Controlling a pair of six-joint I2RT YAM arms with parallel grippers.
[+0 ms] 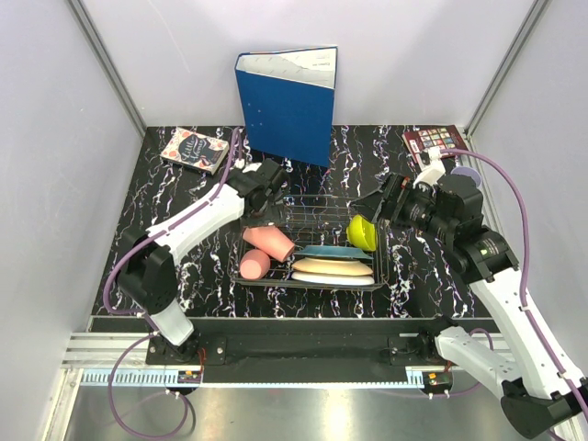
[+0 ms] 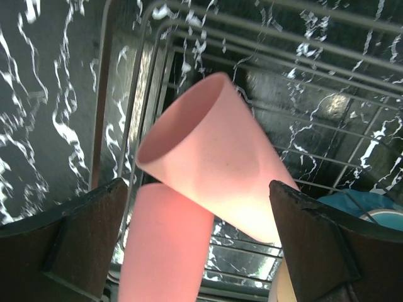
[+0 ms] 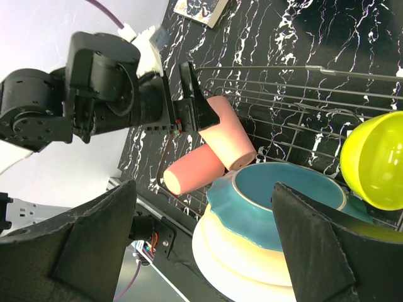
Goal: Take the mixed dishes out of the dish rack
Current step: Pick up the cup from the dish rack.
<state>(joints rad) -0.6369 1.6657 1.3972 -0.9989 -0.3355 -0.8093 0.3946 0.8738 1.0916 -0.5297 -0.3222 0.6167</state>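
- The left gripper (image 2: 198,189) is spread as wide as it goes, and nothing is held in it.
- The upper pink cup (image 2: 214,163) is found directly beneath this gripper, within the span of its fingers (image 2: 69,245). It is propped across the lower pink cup (image 2: 164,251), which lies under it and closer in toward the wrist.
- Both cups are lodged in the end of the dish rack (image 1: 312,213) that is nearest this arm.
- The long axis of the upper cup is set at a slant to the line along which the fingers close. The open mouth is turned away and toward one finger, and the base runs down toward the other. Whether the base touches that finger cannot be told.
- The coming move is judged to turn on this slant. The wrist would need to be turned until the fingers face the cup's sides, and then be lowered over it. Otherwise the cup may be pushed along the wires rather than gripped.
- The right gripper (image 3: 204,189) is also opened wide and is empty.
- The teal plate (image 3: 277,201), stacked on a cream plate (image 3: 239,264), lies straight ahead of the right gripper, between its fingers. The bowl (image 3: 374,160) is tipped on edge out beyond one finger.
- The cups are judged to be within easier reach of the left arm, and the plates and bowl of the right.
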